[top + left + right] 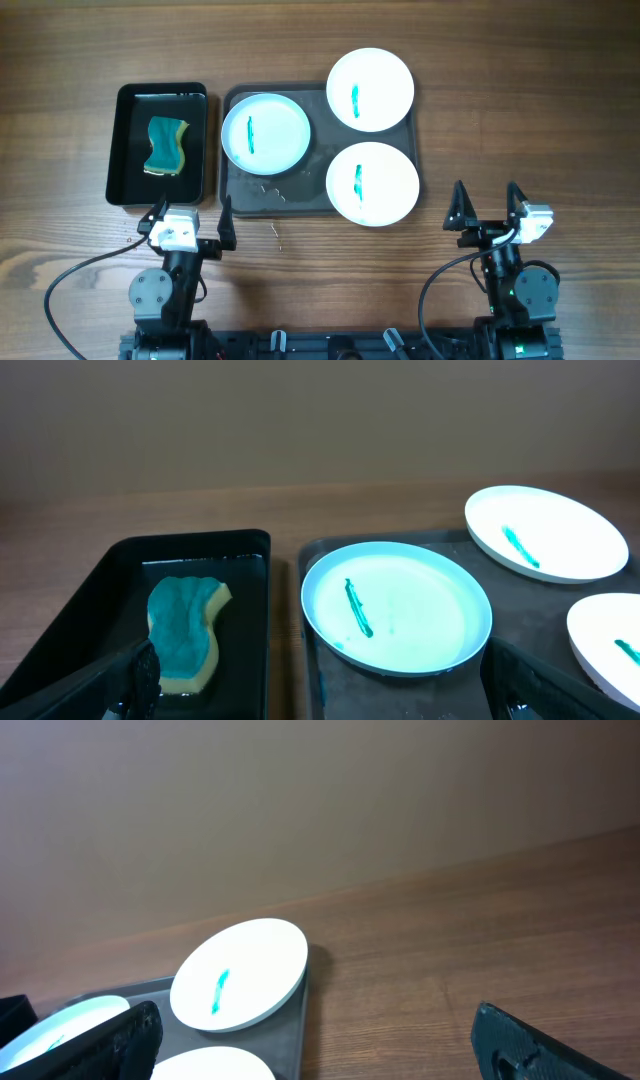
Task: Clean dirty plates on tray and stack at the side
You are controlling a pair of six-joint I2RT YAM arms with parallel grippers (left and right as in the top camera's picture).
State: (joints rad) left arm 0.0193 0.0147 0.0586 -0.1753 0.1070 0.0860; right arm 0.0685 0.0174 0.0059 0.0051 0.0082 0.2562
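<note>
Three white plates, each with a teal smear, lie on the dark grey tray [300, 200]: one at the left [265, 131] [396, 606], one at the back right [371, 89] [546, 531] [239, 973], one at the front right [372, 183] [610, 643] [210, 1065]. A teal and yellow sponge [166, 146] [186, 632] lies in the black tub [130, 110] [240, 660] left of the tray. My left gripper [192, 213] [320, 695] is open and empty at the near edge, below the tub and tray. My right gripper [486, 207] [320, 1045] is open and empty, right of the tray.
The tub holds shallow water around the sponge. A few small crumbs or droplets lie on the tray's front part [268, 188] and on the wood just before it [276, 236]. Cables run from both grippers toward the table's front edge.
</note>
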